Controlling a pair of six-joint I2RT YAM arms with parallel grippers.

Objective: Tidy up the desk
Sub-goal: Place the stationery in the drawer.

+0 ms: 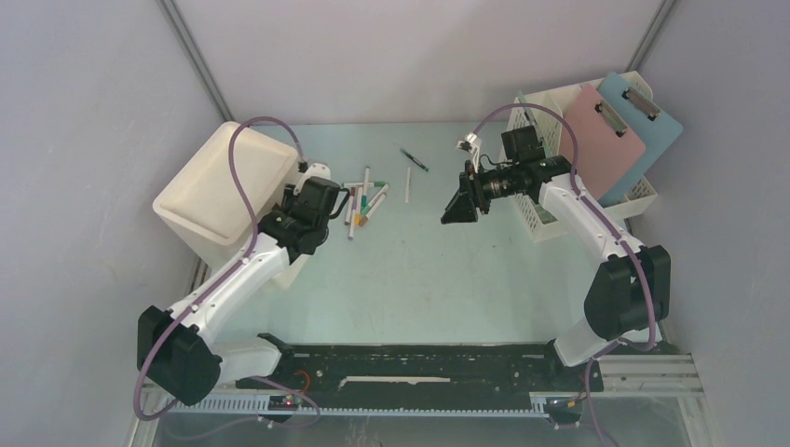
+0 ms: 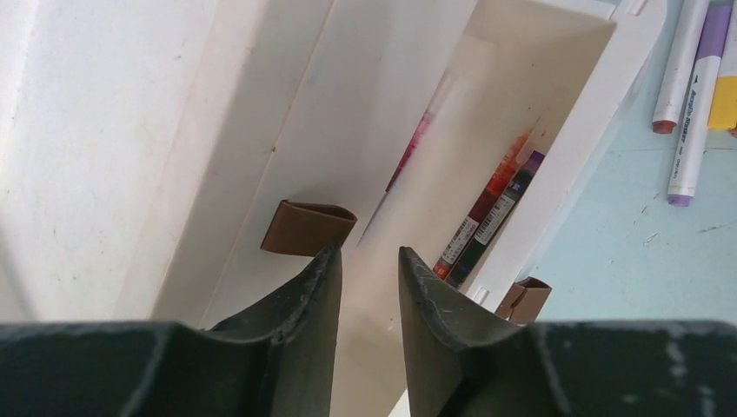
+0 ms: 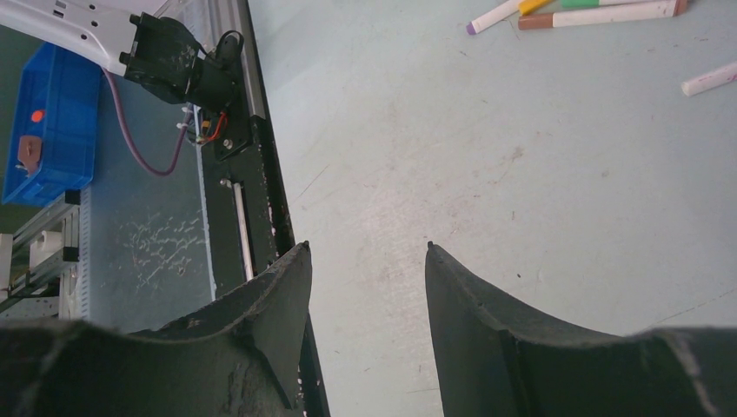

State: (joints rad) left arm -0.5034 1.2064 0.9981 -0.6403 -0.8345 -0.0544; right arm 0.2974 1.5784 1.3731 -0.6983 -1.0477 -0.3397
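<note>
While the black rail (image 1: pixel 419 358) closes its edge at 6 o'clock, the desk (image 1: pixel 410 279) spreads pale green behind it. At 10 o'clock the left gripper (image 2: pixel 369 252) hangs over the white bin (image 1: pixel 219 191), its jaws a little apart and empty; markers (image 2: pixel 487 208) lie inside the bin. Toward 1 o'clock the right gripper (image 3: pixel 369 248) hovers above the desk, jaws parted, holding nothing. Loose pens (image 1: pixel 365 205) lie at 12 o'clock, and the file rack (image 1: pixel 545 223) with clipboards (image 1: pixel 610 140) stands at 2 o'clock.
</note>
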